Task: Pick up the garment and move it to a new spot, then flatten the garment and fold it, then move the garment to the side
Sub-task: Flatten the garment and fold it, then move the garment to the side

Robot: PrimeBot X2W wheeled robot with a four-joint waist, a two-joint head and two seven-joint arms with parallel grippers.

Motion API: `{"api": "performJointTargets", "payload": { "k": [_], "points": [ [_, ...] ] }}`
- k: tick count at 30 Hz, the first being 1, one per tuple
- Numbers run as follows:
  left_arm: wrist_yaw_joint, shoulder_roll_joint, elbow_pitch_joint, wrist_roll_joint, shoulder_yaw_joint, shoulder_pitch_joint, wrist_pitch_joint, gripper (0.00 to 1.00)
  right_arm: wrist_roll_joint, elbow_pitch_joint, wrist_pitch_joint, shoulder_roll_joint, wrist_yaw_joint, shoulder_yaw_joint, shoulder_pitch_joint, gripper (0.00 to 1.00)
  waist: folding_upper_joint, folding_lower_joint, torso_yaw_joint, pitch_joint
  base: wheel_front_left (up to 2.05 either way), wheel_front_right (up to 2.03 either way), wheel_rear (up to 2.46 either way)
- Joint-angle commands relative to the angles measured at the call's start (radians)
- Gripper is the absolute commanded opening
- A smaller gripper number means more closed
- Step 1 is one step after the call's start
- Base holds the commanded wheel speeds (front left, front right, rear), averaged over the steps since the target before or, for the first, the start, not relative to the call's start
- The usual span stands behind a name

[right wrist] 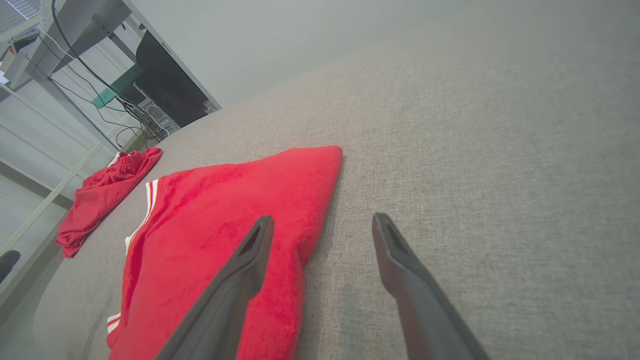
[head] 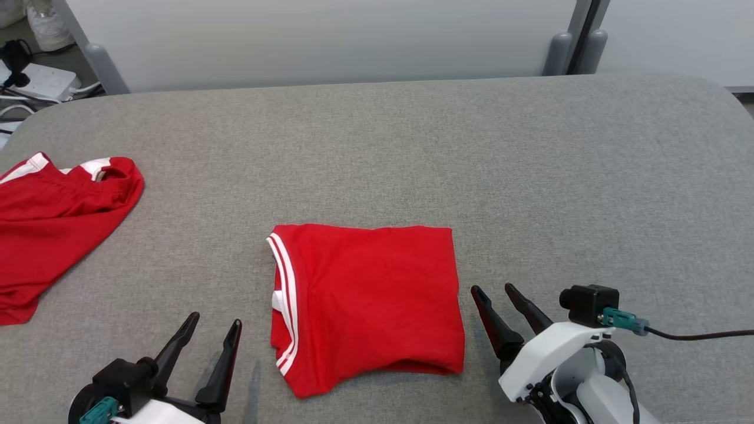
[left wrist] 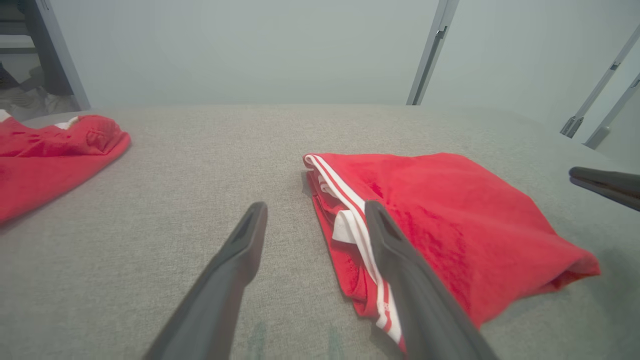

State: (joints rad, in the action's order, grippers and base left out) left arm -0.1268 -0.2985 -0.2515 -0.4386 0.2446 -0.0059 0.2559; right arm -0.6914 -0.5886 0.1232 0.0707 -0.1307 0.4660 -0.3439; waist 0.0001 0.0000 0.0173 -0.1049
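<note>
A red garment (head: 368, 303) with white trim lies folded into a rough square at the near middle of the grey table (head: 530, 176). Its striped edge faces left. My left gripper (head: 215, 323) stands open just left of it, nothing between its fingers; in the left wrist view the garment (left wrist: 450, 220) sits right of the gripper (left wrist: 315, 207). Just right of the garment's right edge, my right gripper (head: 493, 290) is open and empty. The right wrist view has the garment (right wrist: 220, 235) under and left of the gripper (right wrist: 322, 220).
A second red garment (head: 53, 224) with white trim lies crumpled at the table's left edge, also seen as a red heap (left wrist: 45, 150) in the left wrist view. Behind the table runs a pale wall with grey posts (head: 556, 53). Cables and equipment (head: 35, 76) sit at far left.
</note>
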Motion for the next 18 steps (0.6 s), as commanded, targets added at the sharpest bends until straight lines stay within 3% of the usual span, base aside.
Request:
{"api": "performJointTargets", "payload": {
  "k": [1,8,18],
  "points": [
    [-0.004,-0.022,0.025,0.003,-0.033,-0.023,0.006,1.0,0.008,0.033,-0.003,-0.009,0.0,0.011,0.004,1.0,-0.0001,0.0,-0.01,-0.004,0.0,0.0,0.0],
    [-0.004,-0.041,0.033,-0.016,-0.028,-0.032,0.006,1.0,0.025,0.02,-0.021,-0.019,0.0,-0.008,0.012,1.0,-0.0001,0.0,-0.062,-0.039,0.0,0.0,0.0],
    [-0.004,-0.073,0.046,-0.051,-0.019,-0.054,0.006,1.0,-0.041,-0.039,0.01,-0.02,0.0,0.032,-0.016,1.0,-0.0001,0.0,-0.123,-0.092,0.0,0.0,0.0]
  ]
}}
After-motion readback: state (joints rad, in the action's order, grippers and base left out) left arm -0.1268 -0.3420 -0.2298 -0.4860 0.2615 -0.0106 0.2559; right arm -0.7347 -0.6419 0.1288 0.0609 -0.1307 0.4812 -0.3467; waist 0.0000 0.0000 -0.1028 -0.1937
